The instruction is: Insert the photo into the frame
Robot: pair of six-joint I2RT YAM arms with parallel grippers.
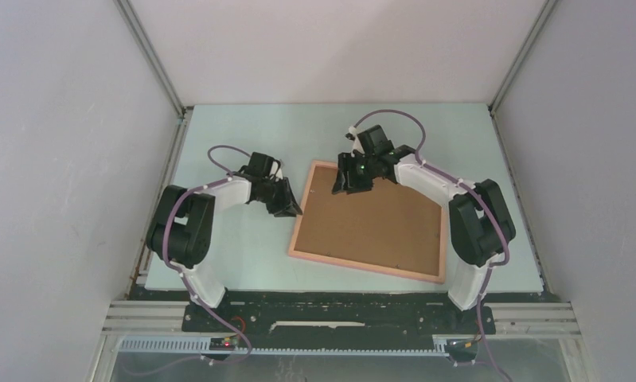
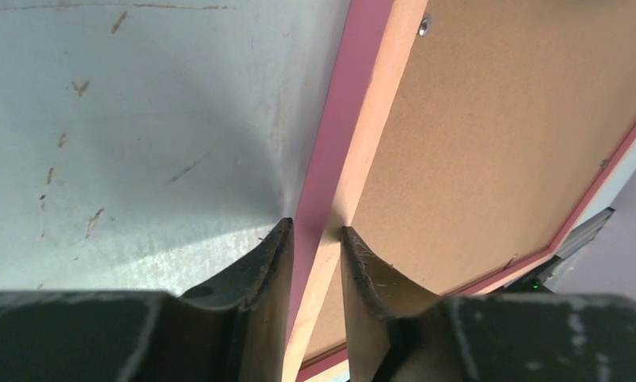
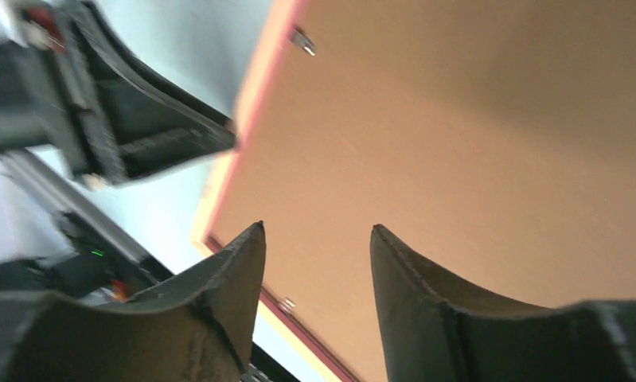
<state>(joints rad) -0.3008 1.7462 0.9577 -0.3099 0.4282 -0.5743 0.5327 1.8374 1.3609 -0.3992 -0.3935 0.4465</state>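
Beneath the right pincer [image 3: 318,231], jaws apart, the frame [image 1: 362,265] is laid flat on the tabletop [image 1: 243,263], backing board [image 1: 378,219] upward. Its rim is straddled by the left pincer [image 2: 314,228]; whether it is clamped cannot be told.

The brown board [image 1: 378,223] fills the frame [image 1: 367,267], so anything under it is hidden. The right gripper [image 1: 348,181] covers a bit of the frame side nearest the far edge of the table [image 1: 243,263]. The left gripper [image 1: 292,205] covers a bit of the side nearest the table's left edge. The 2 wrist views cut the frame off. The right wrist view is blurry. Whether the left gripper's fingers [image 2: 275,263] squeeze the frame cannot be told.
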